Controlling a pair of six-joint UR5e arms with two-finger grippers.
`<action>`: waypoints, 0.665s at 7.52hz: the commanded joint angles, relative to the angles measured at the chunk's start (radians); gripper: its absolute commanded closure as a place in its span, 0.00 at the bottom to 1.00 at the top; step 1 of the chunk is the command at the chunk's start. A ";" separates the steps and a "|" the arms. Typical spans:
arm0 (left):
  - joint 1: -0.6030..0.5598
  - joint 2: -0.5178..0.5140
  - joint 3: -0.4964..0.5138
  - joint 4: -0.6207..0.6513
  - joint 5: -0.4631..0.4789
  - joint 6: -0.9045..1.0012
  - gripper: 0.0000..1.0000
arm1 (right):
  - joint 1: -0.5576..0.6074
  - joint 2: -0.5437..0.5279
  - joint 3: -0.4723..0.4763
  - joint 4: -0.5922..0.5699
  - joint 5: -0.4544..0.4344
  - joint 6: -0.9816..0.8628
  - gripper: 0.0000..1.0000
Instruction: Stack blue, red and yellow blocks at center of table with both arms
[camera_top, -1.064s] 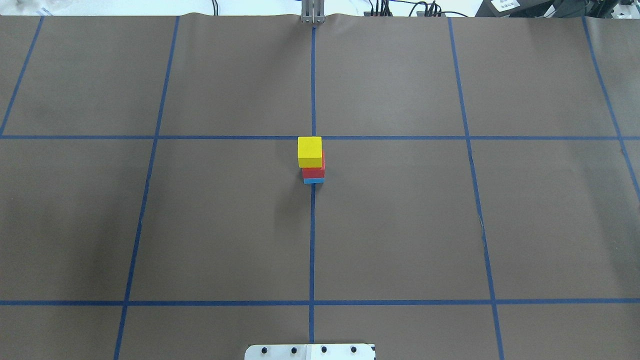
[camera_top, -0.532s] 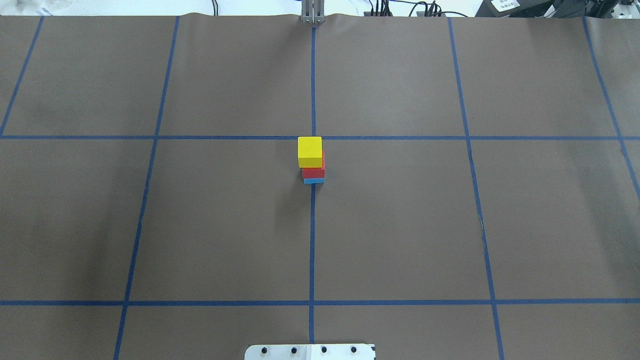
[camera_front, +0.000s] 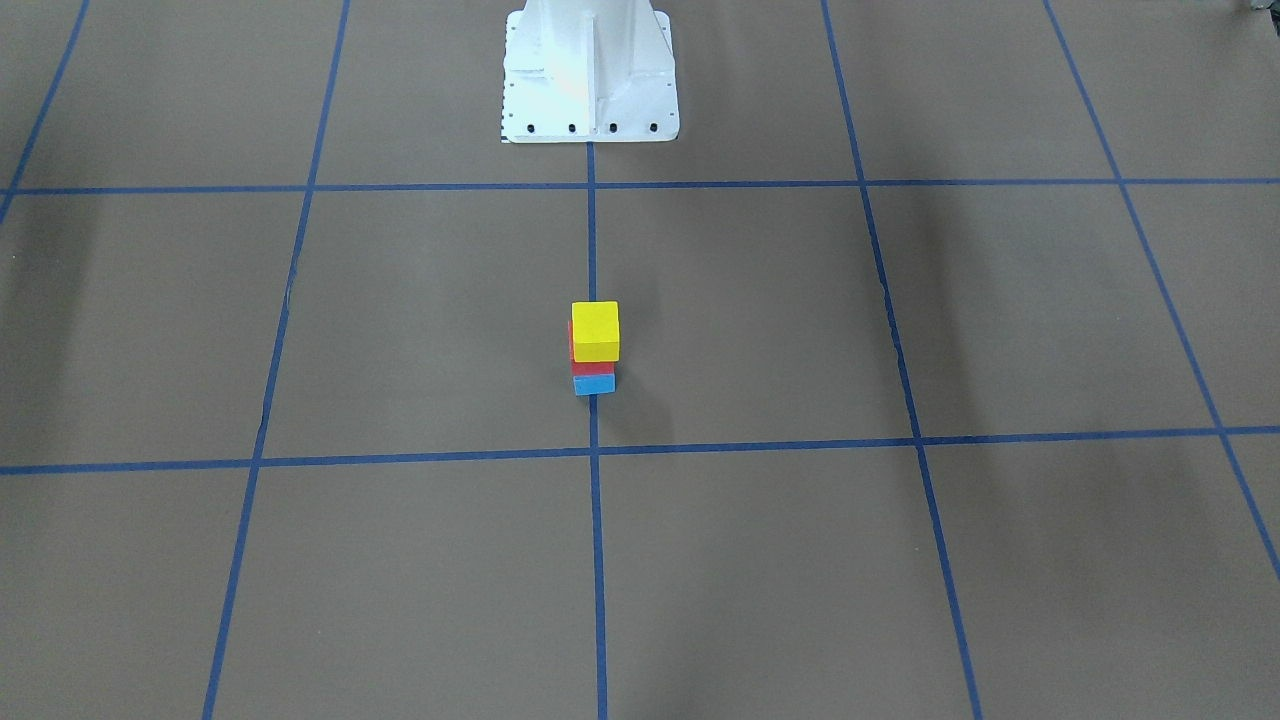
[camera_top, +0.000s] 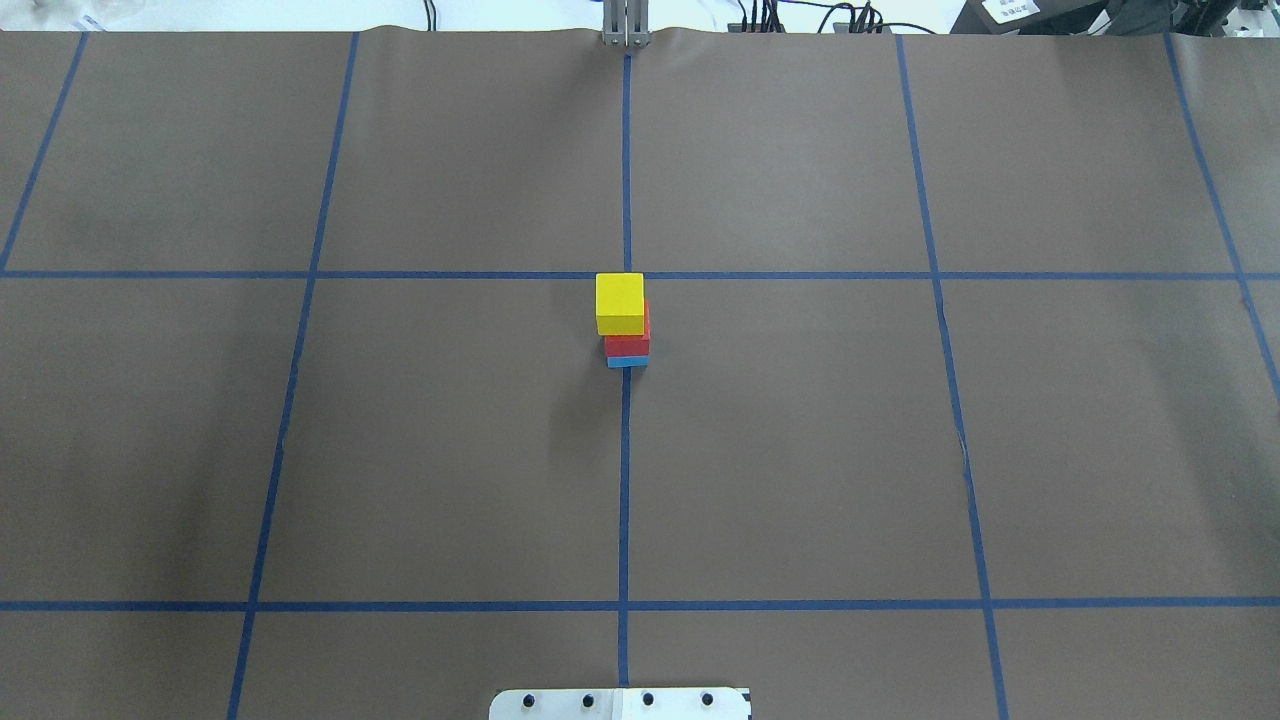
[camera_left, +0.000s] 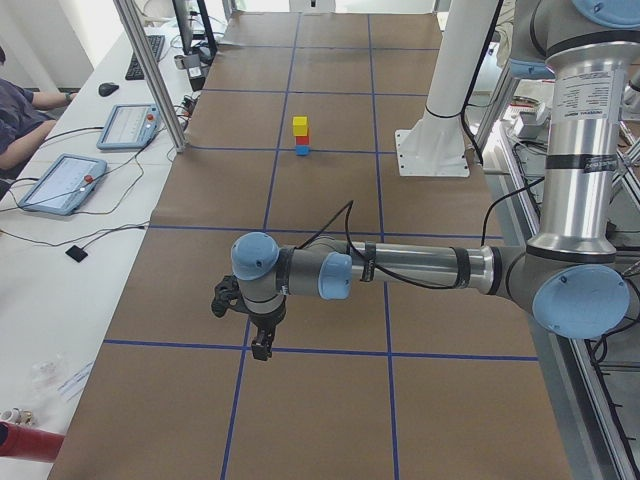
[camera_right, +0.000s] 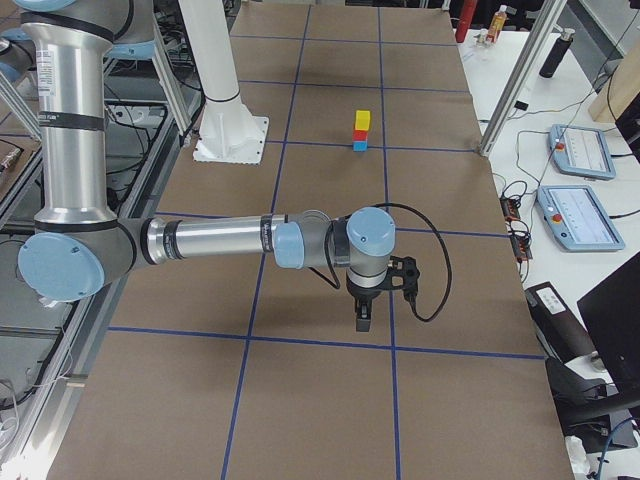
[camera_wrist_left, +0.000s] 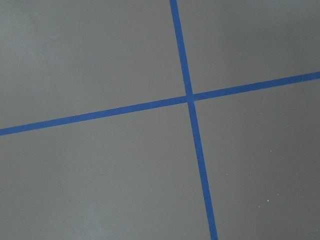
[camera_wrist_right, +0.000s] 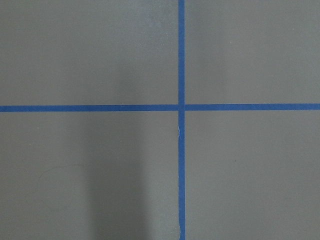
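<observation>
A stack stands at the table's centre: a yellow block (camera_top: 620, 303) on top, a red block (camera_top: 628, 345) in the middle, a blue block (camera_top: 627, 361) at the bottom. It also shows in the front-facing view, with the yellow block (camera_front: 595, 330) slightly offset over the red block (camera_front: 590, 367) and blue block (camera_front: 594, 384). My left gripper (camera_left: 262, 345) hangs over the table's left end, far from the stack. My right gripper (camera_right: 362, 318) hangs over the right end. Both show only in the side views, so I cannot tell whether they are open or shut. Nothing touches the stack.
The white robot base (camera_front: 590, 70) stands at the table's near middle edge. Blue tape lines grid the brown table cover (camera_top: 800, 450). Tablets (camera_left: 60, 180) lie on a side desk along the table's far edge, some towards the left end and others towards the right end.
</observation>
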 joint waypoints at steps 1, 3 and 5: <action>0.000 -0.001 0.000 0.000 0.000 0.000 0.00 | 0.000 -0.002 -0.003 0.002 0.000 0.000 0.00; 0.000 -0.001 0.003 0.000 0.000 0.000 0.00 | 0.000 -0.002 -0.005 0.003 0.000 0.000 0.00; 0.000 0.001 0.009 0.000 0.000 0.001 0.00 | 0.000 -0.002 -0.005 0.003 0.000 -0.001 0.00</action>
